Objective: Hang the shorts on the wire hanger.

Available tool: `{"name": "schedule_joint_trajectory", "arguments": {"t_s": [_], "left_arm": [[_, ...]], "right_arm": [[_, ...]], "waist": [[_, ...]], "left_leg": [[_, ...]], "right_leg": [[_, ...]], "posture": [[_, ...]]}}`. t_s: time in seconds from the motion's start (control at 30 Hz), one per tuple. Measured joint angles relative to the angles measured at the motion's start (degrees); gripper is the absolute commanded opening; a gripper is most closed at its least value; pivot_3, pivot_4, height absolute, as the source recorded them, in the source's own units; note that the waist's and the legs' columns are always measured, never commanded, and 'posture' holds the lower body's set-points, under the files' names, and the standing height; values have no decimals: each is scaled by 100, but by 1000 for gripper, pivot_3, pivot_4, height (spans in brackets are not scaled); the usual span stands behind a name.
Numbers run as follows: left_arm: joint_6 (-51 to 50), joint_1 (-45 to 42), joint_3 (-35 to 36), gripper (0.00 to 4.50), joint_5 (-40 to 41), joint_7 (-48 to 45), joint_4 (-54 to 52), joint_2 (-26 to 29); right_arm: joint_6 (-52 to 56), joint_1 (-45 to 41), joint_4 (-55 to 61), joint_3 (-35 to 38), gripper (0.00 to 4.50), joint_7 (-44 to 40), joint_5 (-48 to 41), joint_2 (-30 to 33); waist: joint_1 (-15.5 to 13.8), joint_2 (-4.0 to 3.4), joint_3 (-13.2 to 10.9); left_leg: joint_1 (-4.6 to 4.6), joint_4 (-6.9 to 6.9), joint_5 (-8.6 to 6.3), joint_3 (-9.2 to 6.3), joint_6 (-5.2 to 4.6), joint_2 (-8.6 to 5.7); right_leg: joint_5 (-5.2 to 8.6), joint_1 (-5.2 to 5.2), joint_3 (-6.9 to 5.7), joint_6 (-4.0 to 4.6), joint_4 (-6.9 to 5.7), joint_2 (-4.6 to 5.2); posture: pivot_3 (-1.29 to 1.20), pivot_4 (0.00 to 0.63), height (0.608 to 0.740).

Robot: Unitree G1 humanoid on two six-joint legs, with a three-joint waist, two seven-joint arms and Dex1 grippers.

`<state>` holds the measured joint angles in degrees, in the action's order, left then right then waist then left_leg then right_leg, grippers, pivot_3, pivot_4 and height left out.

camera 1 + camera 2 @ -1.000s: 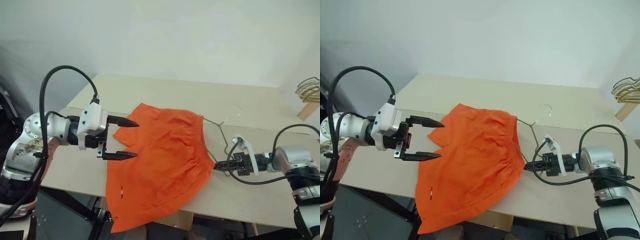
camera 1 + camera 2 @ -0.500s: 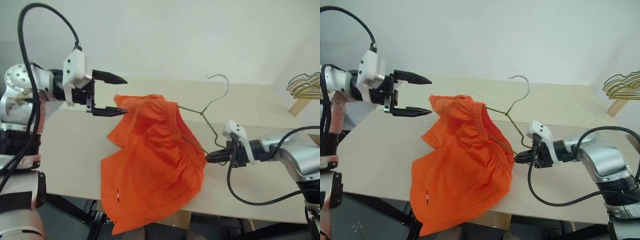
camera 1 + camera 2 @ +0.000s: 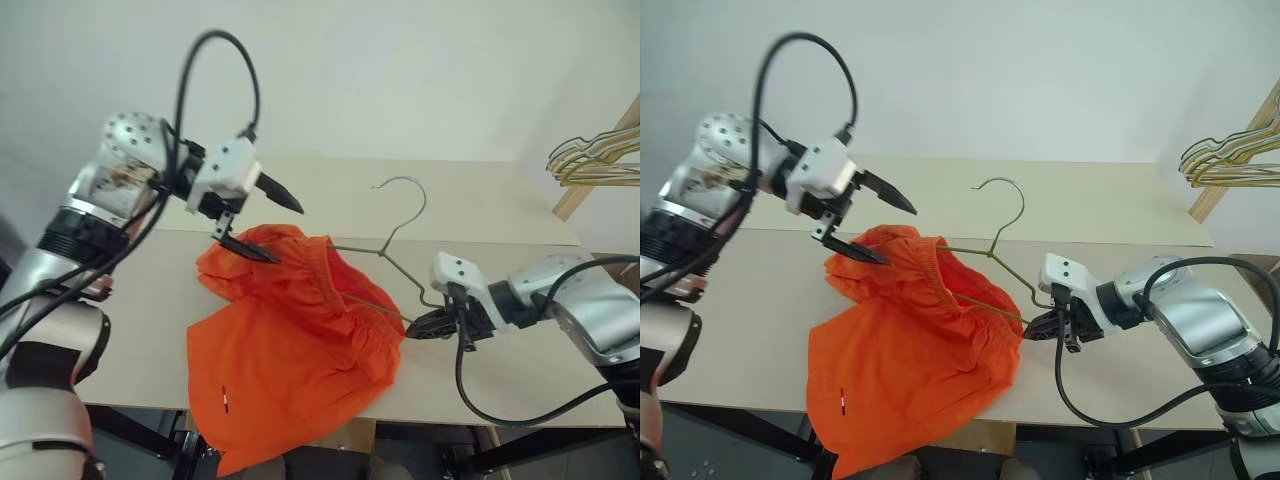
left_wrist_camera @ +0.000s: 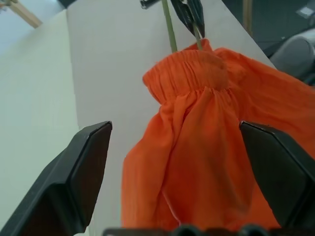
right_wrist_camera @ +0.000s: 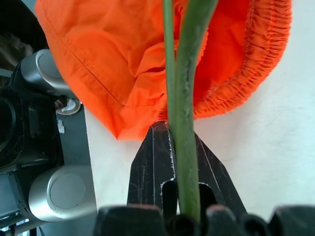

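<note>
pinching the wire hanger at its lower corner in my right hand, clamped shut on the wire, i have the shorts threaded over one arm and sagging onto the worktop. my left hand hovers wide open at the raised waistband corner, holding nothing. the thin fabric could slide back off the tilted wire, or the wire could twist in my pinch. pale plain worktop, white wall behind, bunched hangers at the far right.

shorts on wire hanger, over table front edge
</note>
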<state>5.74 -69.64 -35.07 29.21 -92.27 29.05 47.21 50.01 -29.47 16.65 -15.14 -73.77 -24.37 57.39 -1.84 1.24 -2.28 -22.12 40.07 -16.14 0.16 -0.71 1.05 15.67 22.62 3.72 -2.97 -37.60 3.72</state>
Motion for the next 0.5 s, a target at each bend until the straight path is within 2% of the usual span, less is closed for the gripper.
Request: {"name": "schedule_joint_trajectory", "arguments": {"t_s": [0.27,0.47,0.5], "left_arm": [[265,-222,-877,4487,95,-2,100,-51],[829,-206,-1116,4487,-689,-2,322,-222],[883,-181,-1102,4304,-799,-2,349,-285]], "right_arm": [[-7,-36,17,-32,0,-76,70,31],[-19,-36,21,-38,0,-105,102,50],[-20,-36,22,-38,0,-106,103,51]], "waist": [[76,0,0],[104,0,0],[102,0,0]], "left_leg": [[-42,7,0,2,0,-1],[-41,15,0,3,0,-2],[-41,15,0,3,-1,-2]], "right_leg": [[0,50,7,0,-12,0],[0,48,8,0,-16,0],[0,48,8,0,-16,0]], "posture": [[48,0,740],[43,0,740],[43,0,740]]}}
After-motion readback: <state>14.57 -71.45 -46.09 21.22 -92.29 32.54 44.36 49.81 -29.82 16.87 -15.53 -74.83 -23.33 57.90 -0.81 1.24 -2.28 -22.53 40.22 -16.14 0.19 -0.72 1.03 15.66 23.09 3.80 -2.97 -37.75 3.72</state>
